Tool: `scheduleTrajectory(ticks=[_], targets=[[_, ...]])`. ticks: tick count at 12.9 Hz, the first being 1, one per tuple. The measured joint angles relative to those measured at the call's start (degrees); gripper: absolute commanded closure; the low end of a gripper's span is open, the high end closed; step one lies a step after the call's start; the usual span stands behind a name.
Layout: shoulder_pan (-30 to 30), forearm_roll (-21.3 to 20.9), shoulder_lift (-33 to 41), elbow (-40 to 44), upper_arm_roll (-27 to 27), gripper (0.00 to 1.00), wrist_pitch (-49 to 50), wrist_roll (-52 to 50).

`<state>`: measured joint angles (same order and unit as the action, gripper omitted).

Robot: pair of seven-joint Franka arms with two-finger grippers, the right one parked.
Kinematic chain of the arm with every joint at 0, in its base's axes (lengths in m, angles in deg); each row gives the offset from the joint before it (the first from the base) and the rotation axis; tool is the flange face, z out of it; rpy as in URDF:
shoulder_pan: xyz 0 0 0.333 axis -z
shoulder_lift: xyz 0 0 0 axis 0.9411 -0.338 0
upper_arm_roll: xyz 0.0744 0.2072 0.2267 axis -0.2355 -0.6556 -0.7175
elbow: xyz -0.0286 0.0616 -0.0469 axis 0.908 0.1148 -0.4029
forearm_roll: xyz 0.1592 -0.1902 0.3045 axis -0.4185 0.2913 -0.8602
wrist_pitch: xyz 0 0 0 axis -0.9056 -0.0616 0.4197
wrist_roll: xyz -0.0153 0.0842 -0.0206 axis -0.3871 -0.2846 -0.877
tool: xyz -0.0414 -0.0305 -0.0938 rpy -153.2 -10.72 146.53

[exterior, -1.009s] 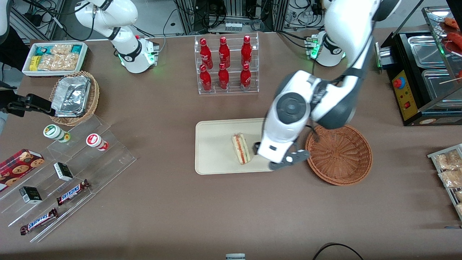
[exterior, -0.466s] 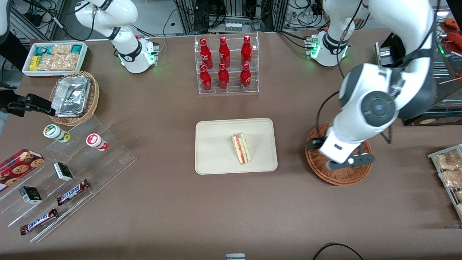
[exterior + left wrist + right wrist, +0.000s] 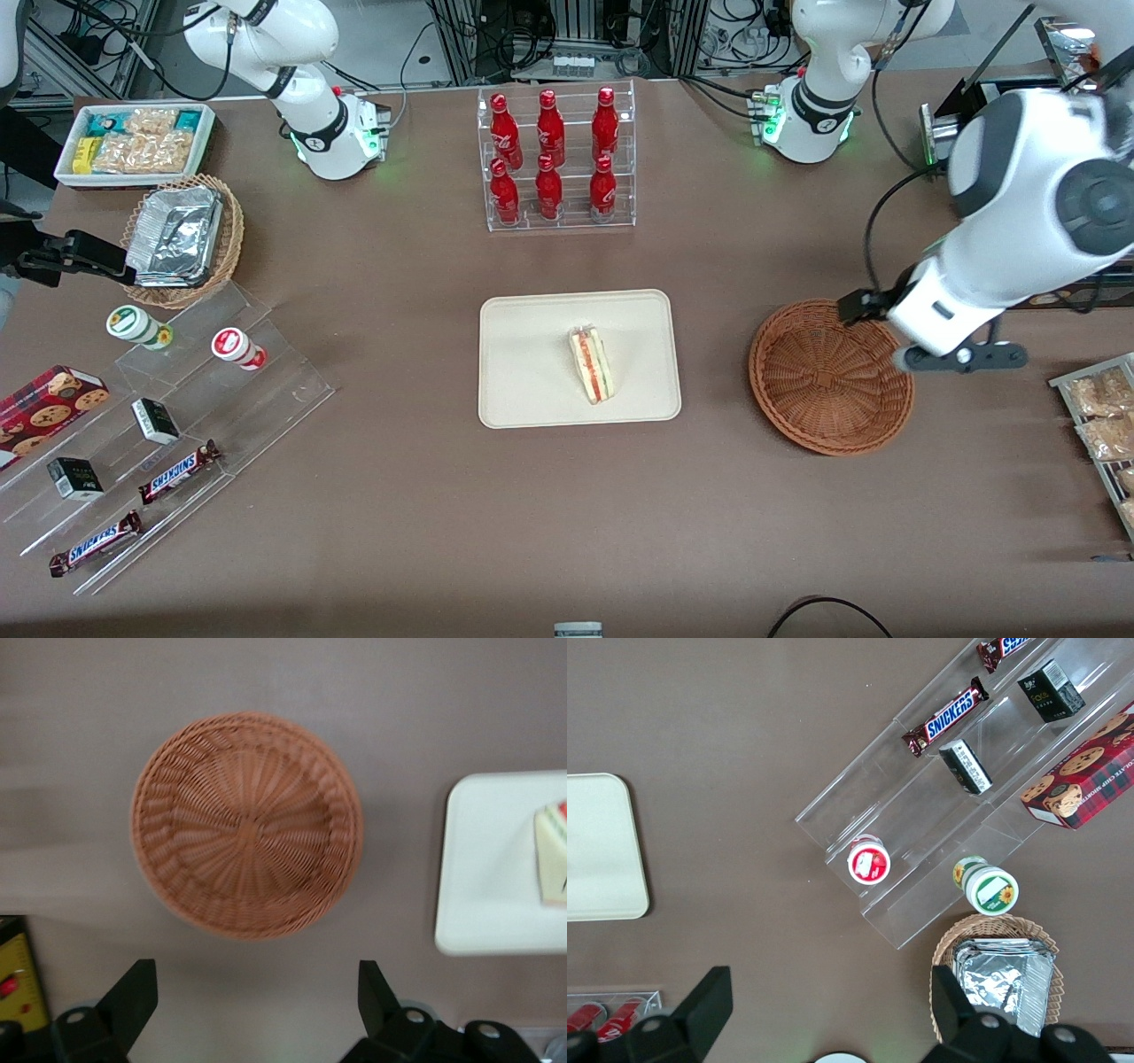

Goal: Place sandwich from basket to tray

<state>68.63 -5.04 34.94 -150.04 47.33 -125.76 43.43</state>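
Claw (image 3: pixel 252 1005) open, above basket (image 3: pixel 247 825)

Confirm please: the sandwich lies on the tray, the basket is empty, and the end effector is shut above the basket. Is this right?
Not quite. The left wrist view shows the end effector open, not shut. The rest holds: the sandwich lies on the tray, the basket is empty.

White rounded arm (image 3: pixel 1019 221), dark grey joint caps, black hand (image 3: pixel 257 1010), apparently matte fingers

Rough woven wicker basket (image 3: pixel 831 379), smooth matt plastic tray (image 3: pixel 532 363), and black matt gripper (image 3: pixel 257 1001) raised above the matt brown table (image 3: pixel 567 514).
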Motion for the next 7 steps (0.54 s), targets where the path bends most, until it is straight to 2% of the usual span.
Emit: scheduleTrajectory(ticks=[4, 7], targets=[[-7.34, 2.02, 6.65, -0.14, 2.28, 0.00, 8.35, 11.52], [-8.39, 2.30, 10.36, -0.36, 2.40, 0.00, 11.78, 14.03]])
